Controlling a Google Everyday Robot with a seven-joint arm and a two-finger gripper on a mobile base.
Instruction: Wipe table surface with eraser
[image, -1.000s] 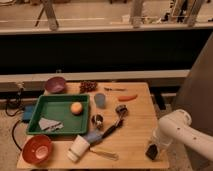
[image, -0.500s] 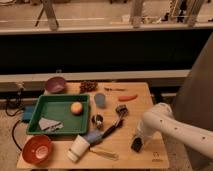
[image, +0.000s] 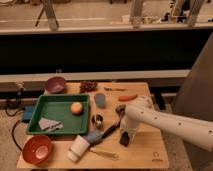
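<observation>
One tool (image: 125, 137) | moved left since earlier, low over table (image: 150, 156) | grip: cannot tell

My gripper (image: 124, 130) is right above the eraser (image: 125, 139) on the table (image: 150, 150), right of the tray (image: 55, 107). Orange (image: 76, 108) in the tray, rear bowl (image: 55, 85) behind it, front bowl (image: 37, 148) before it, carrot (image: 128, 97) behind me.

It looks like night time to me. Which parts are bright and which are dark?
Camera view: warm light on the table and the floor beyond; the band between them is nearly black; the pincer, low over the table's right half, shows dark under the pale arm.
</observation>
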